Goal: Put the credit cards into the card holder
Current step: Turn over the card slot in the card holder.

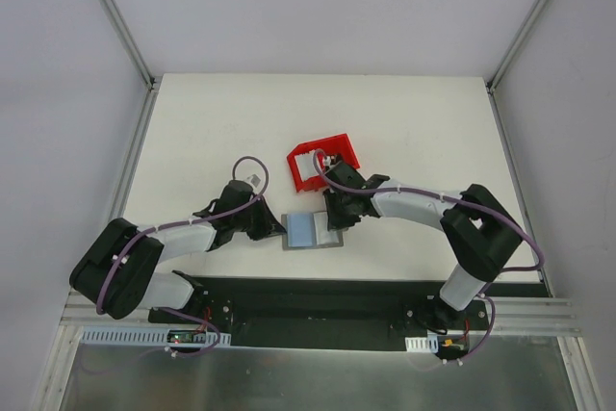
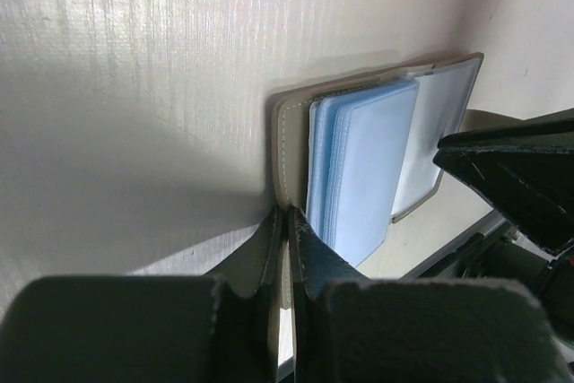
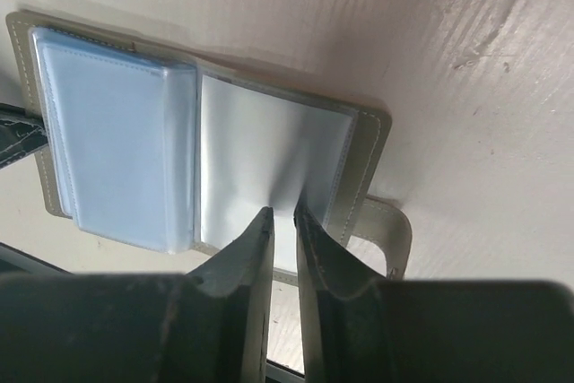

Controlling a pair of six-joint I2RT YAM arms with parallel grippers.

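While the left gripper (image 2: 287, 214) is clamped shut on the cover edge of the card holder (image 2: 359, 168), the holder lies open and flat, spreading away from those tips. The right gripper (image 3: 280, 217) is the nearer to the work. Its fingers stand a slit apart over the clear sleeve page (image 3: 269, 141), the blue sleeves (image 3: 117, 141) to their left and the holder's long axis running across them. Whether they pinch a credit card I cannot tell.

A white table (image 1: 433, 132) sits between plain grey walls (image 1: 48, 93) — metal posts (image 1: 115, 16) at the corners.
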